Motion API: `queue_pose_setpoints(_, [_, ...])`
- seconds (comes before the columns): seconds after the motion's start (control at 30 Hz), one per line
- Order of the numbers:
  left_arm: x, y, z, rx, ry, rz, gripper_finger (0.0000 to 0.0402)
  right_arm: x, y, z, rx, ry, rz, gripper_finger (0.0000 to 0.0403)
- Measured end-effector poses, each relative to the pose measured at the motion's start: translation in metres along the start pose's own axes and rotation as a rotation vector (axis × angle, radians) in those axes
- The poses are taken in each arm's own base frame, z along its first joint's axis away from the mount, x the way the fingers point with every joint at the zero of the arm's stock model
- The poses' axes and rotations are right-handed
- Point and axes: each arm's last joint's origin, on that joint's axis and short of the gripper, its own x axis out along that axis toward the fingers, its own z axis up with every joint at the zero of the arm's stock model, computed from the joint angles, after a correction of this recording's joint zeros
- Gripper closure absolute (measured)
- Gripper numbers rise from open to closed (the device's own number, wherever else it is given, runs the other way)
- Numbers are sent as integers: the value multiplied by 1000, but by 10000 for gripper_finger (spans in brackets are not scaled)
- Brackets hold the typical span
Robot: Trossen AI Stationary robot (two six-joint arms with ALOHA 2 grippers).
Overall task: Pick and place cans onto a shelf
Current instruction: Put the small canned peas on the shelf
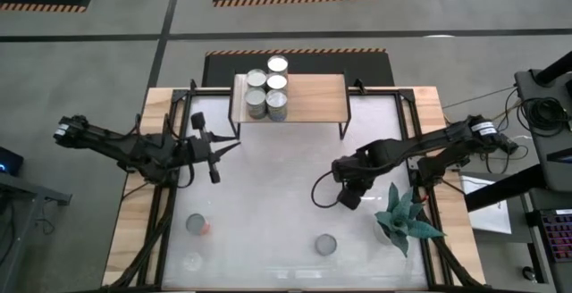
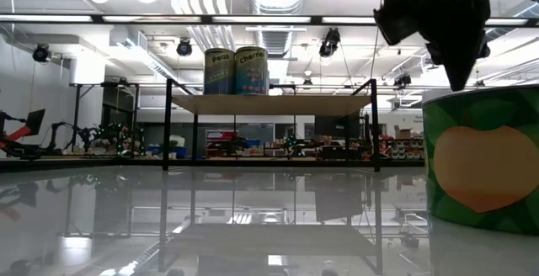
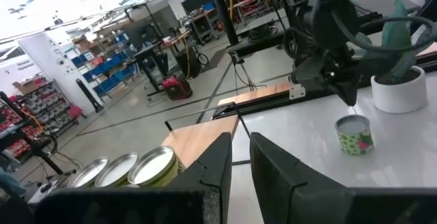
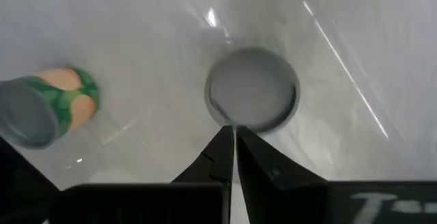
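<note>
Green can (image 2: 482,160) fills the low view's right edge, nearest the lens, upright on the table (image 1: 268,195). It looks like the same can that stands at the table's front centre (image 1: 325,244) in the high view. A second loose can (image 1: 196,225) stands front left, and a pale third one just in front of it is too faint to be sure of.

Shelf (image 1: 313,99) at the table's back edge carries a cluster of five cans (image 1: 267,90) on its left part; its right part is bare.

Right gripper (image 1: 354,188) hangs above the table centre, between shelf and front cans, fingers pressed together and holding nothing. Its wrist view looks down on a grey can top (image 4: 253,89) just past the fingertips and a green can (image 4: 42,108) off to one side.

Left gripper (image 1: 231,145) sits left of centre, near the shelf's front left leg, fingers almost touching, nothing between them. Its wrist view shows shelf cans (image 3: 130,169) close by.

A potted plant (image 1: 404,219) stands front right.

Step, as judged: between placements, the right arm lining up on the next can. Next move calls for parting the fingers, descending around the can's sides, then closing. Risk: a closed descent would strike the lid.
</note>
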Motion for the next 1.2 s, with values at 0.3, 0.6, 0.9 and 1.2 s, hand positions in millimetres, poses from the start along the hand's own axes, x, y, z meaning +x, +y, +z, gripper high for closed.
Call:
queue_pose_setpoints(0.3, [1,-1,-1,5,6,-2,365,11,5,4,3,26,-3,315])
queue_pose_setpoints(0.6, [1,-1,-1,7,9,-3,365,33,22,3,-181,2,-38,267])
queue_pose_setpoints(0.9, [1,-1,-1,7,9,-3,365,61,23,11,-177,42,-140,281])
queue_pose_setpoints(1.2, [1,-1,-1,7,9,-3,365,63,24,11,-174,48,-139,388])
